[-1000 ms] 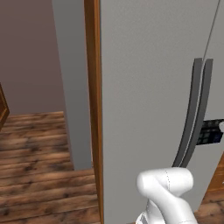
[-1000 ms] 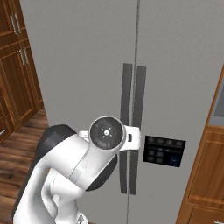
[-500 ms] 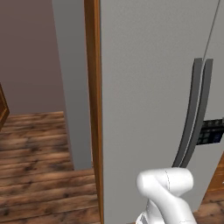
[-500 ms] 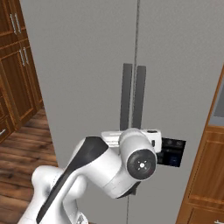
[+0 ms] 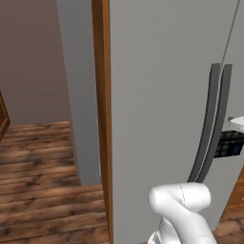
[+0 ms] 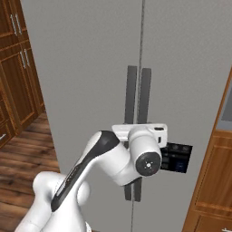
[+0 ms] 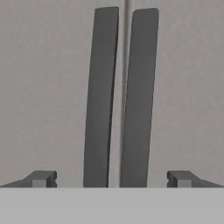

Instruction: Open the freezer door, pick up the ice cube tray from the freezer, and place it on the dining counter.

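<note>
Fingers [image 7: 112, 178] spread wide, holding nothing; my 2 dark tips sit low in the hand view, 1 on each side of the pair of handles. Both doors are shut. The freezer door [image 6: 86, 81] is the left grey panel in the right base view, and its handle [image 7: 99, 96] runs as a dark vertical bar just left of the seam; the second handle [image 7: 139, 96] stands just right of that seam on the neighbouring door [image 6: 190, 68]. I am close to both bars but touching neither. My hand hovers in front of the handles at about their middle, just left of the dark dispenser panel [image 6: 176, 157]. A brown side panel [image 5: 101, 119] edges the freezer [image 5: 162, 95] on its left, above the wooden floor [image 5: 43, 181].
</note>
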